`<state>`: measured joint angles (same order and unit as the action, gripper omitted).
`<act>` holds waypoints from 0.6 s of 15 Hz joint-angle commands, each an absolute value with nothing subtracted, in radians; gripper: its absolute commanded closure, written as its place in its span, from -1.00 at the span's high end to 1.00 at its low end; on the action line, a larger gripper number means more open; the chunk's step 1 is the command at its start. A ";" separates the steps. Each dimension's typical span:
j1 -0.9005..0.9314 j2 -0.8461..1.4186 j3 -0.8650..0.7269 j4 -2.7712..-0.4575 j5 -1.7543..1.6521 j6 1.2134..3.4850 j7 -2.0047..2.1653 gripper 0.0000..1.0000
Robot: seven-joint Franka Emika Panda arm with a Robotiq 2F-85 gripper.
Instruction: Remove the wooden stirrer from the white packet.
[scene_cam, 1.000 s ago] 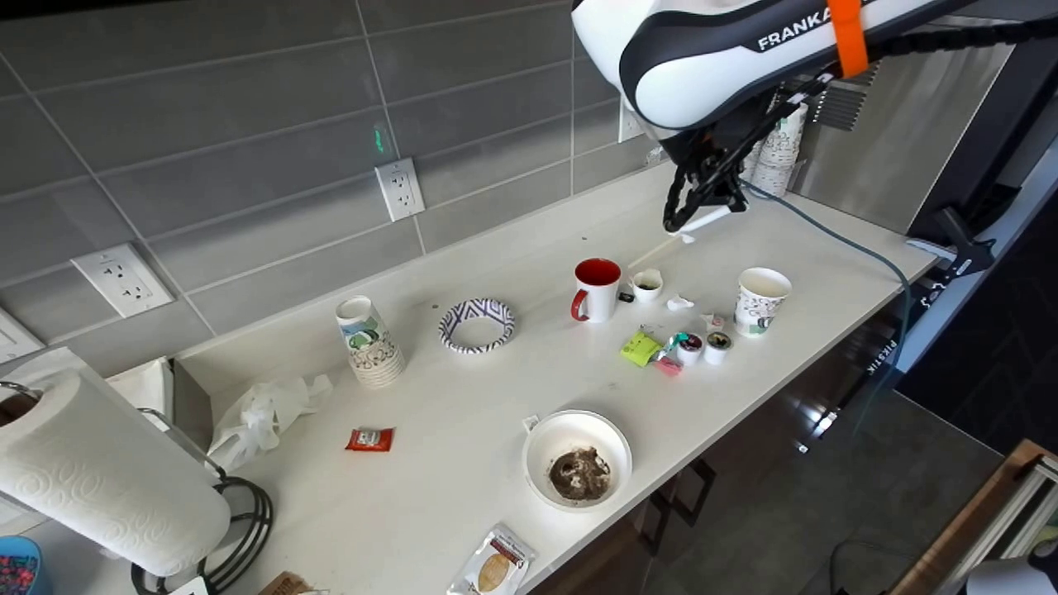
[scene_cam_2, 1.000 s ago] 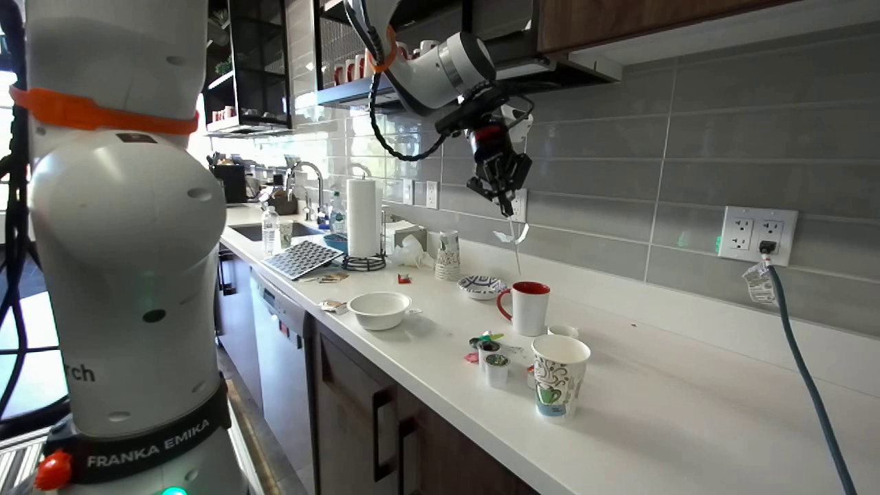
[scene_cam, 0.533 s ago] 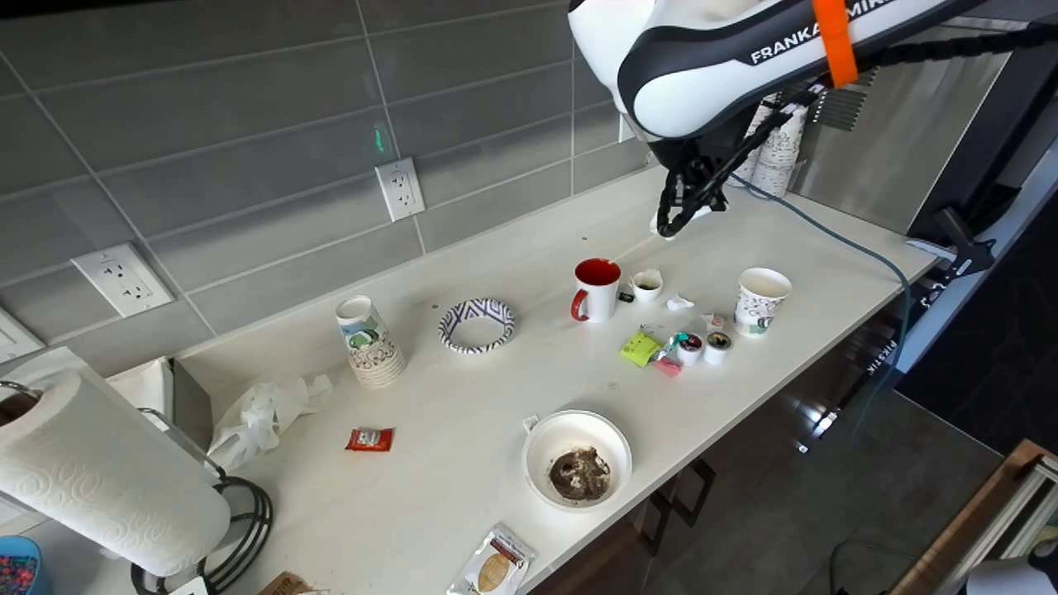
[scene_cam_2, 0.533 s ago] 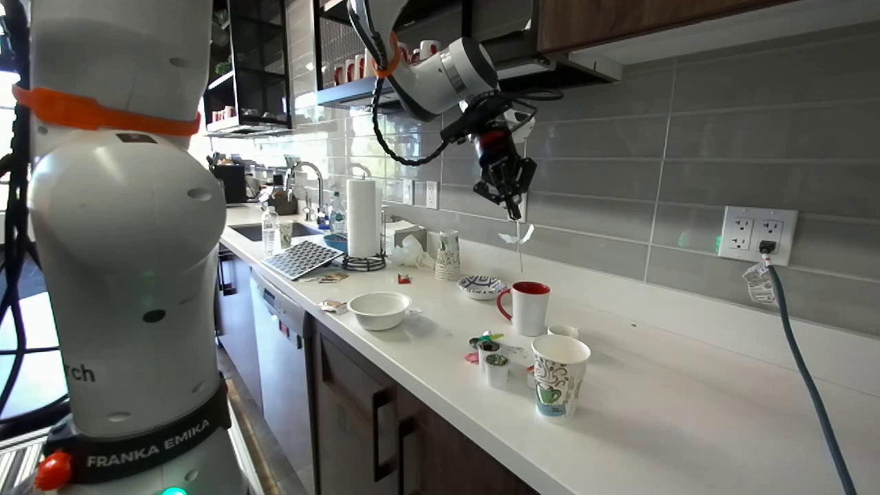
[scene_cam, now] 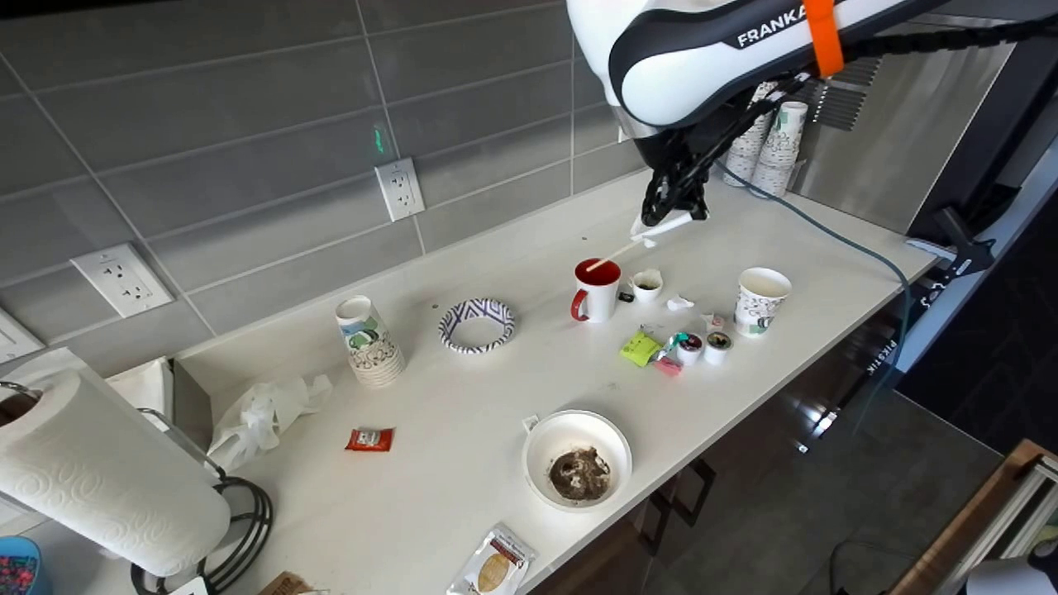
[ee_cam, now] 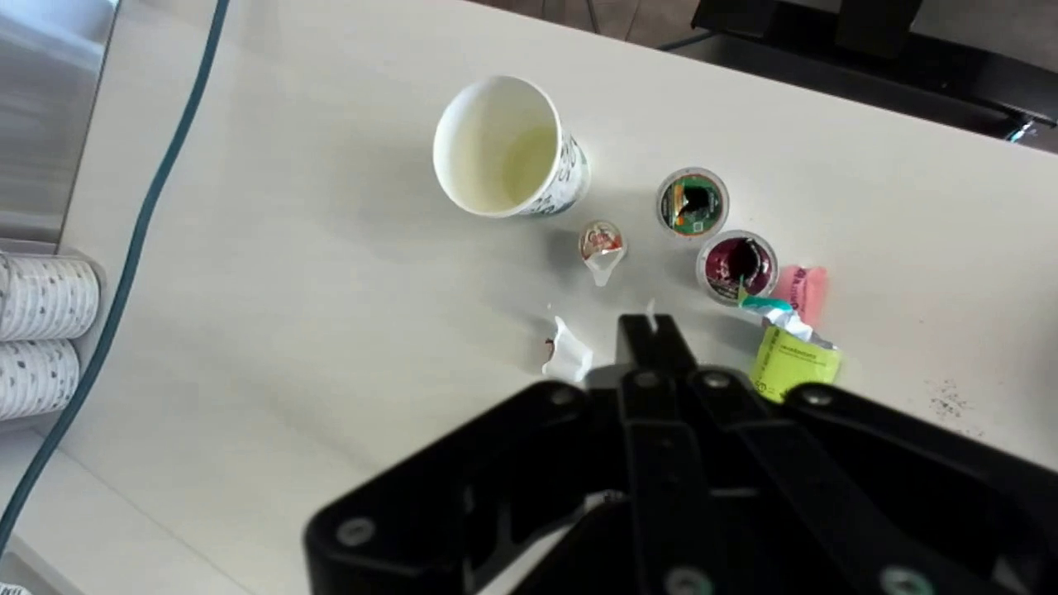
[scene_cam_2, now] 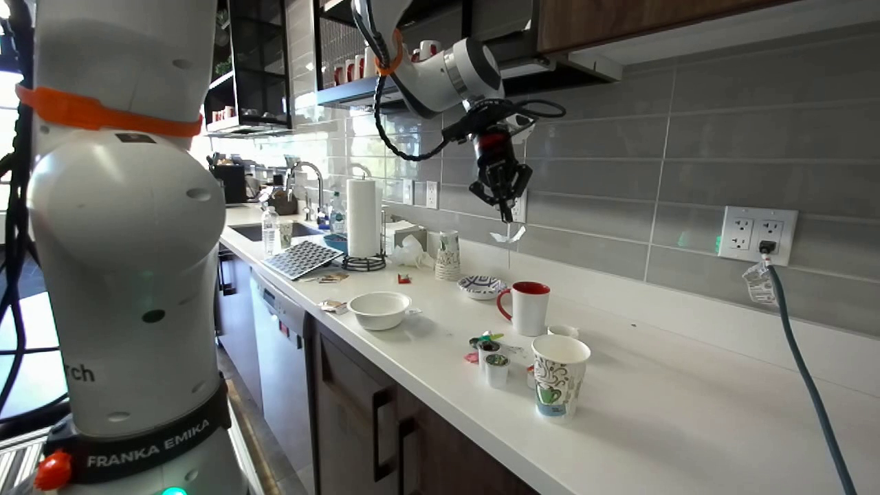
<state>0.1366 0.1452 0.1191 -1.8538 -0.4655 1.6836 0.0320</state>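
The wooden stirrer (scene_cam: 616, 255) sticks out of the torn lower end of the white packet (scene_cam: 664, 228); whatever length lies inside the paper is hidden. In an exterior view, a second ago, its free end showed against the worktop (scene_cam: 463, 405) just beside the mug (scene_cam: 602, 307); now it crosses the mug's red opening. The end effector (ee_cam: 655, 335) and packet have shifted towards the mug there, while the things on the worktop have stayed put.

The end effector has its fingertips pressed together, pinching the packet near its upper end; in the wrist view a sliver of white shows at the tips. The stirrer hangs below the fingertips, with the packet's paper between. In an exterior view the packet's torn flaps (scene_cam_2: 502, 238) spread to both sides, and under them the stirrer points nearly straight down, faint against the wall (scene_cam_2: 584, 220), its tip showing higher than the mug's rim and clear of it.

The mug stands upright, nearer the worktop's back edge than its front edge, with a small white tub (scene_cam: 648, 295) just beside it. Towards the front edge come a green sachet (scene_cam: 639, 348), a pink sachet (scene_cam: 668, 366) and two pods (scene_cam: 688, 351) close together, then a paper cup (scene_cam: 754, 316) near that edge. A patterned bowl (scene_cam: 477, 308) sits nearer the back edge; a white bowl (scene_cam: 539, 454) with brown matter inside stands by the front edge.
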 commanded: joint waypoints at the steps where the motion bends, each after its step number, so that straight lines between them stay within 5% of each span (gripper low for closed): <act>1: 0.148 0.201 0.113 -1.801 -0.496 1.561 0.016 -1.00; 9: 0.166 0.272 0.108 -1.766 -0.595 1.524 0.050 -1.00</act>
